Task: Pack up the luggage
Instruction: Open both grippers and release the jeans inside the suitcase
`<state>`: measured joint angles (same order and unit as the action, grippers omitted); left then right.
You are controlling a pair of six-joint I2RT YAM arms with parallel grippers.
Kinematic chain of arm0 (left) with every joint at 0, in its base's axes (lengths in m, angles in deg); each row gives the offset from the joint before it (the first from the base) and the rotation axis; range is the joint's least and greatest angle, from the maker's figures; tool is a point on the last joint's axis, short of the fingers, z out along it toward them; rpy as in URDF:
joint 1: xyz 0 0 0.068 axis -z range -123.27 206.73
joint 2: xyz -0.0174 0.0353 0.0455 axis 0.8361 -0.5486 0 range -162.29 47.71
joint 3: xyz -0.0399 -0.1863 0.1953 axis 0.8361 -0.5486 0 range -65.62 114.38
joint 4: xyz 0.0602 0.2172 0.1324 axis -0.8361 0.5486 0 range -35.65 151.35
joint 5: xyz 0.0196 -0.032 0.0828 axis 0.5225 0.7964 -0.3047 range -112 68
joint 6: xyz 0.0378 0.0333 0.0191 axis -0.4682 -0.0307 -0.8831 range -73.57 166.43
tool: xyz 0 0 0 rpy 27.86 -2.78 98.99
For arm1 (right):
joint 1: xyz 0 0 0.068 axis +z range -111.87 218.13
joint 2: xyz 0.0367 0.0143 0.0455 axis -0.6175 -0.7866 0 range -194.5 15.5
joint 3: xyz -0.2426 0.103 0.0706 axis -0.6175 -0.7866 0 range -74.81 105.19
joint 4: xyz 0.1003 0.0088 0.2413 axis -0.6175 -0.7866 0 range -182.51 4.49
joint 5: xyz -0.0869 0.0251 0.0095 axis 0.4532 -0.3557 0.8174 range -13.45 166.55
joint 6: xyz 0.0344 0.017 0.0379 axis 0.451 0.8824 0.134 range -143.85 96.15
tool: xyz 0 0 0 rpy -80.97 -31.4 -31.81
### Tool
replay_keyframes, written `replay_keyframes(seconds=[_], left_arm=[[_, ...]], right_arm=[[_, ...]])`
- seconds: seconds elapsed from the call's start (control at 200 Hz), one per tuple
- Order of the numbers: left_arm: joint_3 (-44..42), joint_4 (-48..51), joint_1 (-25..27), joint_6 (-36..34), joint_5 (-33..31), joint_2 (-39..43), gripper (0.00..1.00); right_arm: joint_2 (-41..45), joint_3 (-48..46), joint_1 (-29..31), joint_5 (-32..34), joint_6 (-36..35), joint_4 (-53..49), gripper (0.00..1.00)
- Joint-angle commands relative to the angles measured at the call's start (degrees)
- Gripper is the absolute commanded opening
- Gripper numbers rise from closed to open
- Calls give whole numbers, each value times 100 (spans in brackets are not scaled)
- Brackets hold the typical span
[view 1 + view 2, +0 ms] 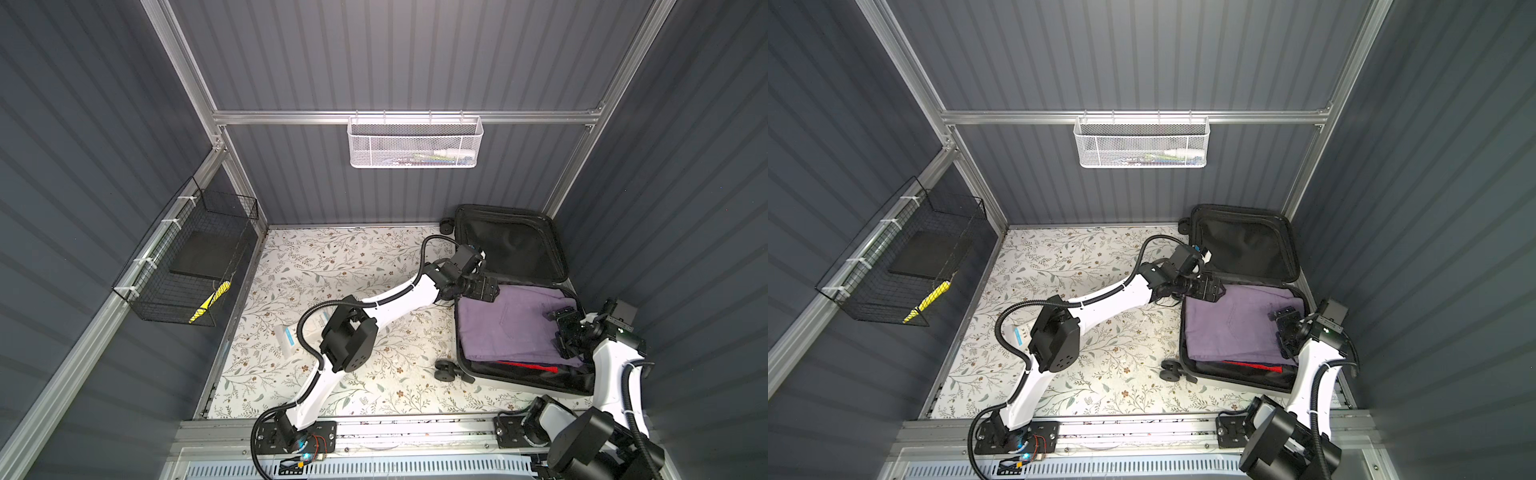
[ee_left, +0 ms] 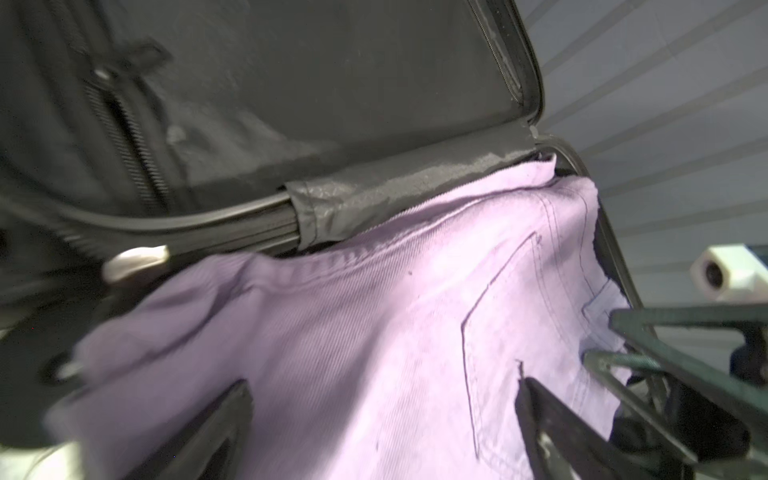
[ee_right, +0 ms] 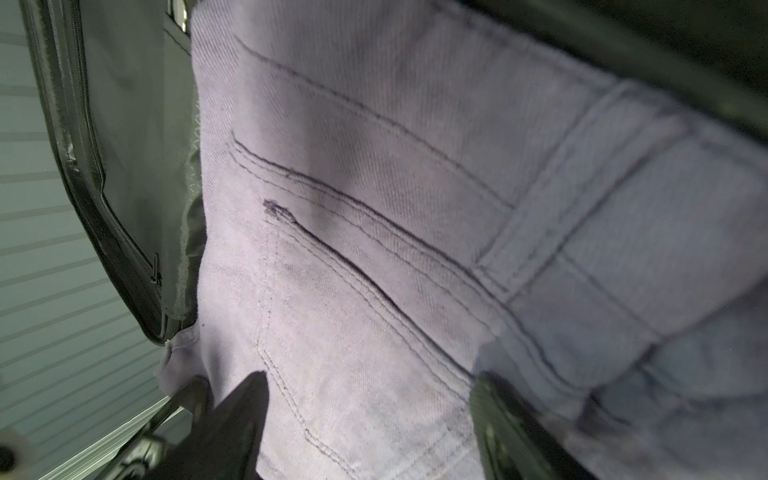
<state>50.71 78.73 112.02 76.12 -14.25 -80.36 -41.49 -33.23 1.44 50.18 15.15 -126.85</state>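
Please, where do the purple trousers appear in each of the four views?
A top view: purple trousers lower right, in the luggage.
A top view: right of centre.
Left wrist: filling the lower half.
Right wrist: nearly the whole frame.
Shared landmark: the black open lid.

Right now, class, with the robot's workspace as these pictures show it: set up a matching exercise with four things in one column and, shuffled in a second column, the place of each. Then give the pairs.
Things
1. purple jeans
2. white mesh basket
3. black wire basket
4. white packet with a blue label

Places
A. hanging on the back rail
B. lying on the floral tabletop
C. inside the open luggage
D. fixed to the left wall

Pairs: 1-C, 2-A, 3-D, 4-B
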Motion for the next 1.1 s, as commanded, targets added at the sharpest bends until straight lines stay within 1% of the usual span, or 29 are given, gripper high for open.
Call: replay_keyframes(seconds=[0.0,0.15,0.215,0.305,0.645,0.79,0.96,1.091], left_arm=[[-66,606,-44,-641,-527,799,100],[-24,1374,-114,-1109,-1425,903,100],[12,1600,-128,-1278,-1691,837,100],[15,1690,-139,-1432,-1792,725,100],[175,1833,-135,-1657,-1767,157,100],[189,1921,-136,-1701,-1936,-32,98],[-136,1904,-157,-1521,-2382,37,94],[-742,1728,-290,-1176,-2630,339,89]], right_arm=[[108,30,23,-92,8,37,79],[154,55,29,-208,15,63,80],[171,63,29,-243,2,65,80],[188,69,30,-260,2,68,81],[109,26,22,-330,-22,166,82],[53,10,35,-360,-5,239,82],[-84,8,164,-353,-45,332,83],[-288,17,534,-184,-86,406,83]])
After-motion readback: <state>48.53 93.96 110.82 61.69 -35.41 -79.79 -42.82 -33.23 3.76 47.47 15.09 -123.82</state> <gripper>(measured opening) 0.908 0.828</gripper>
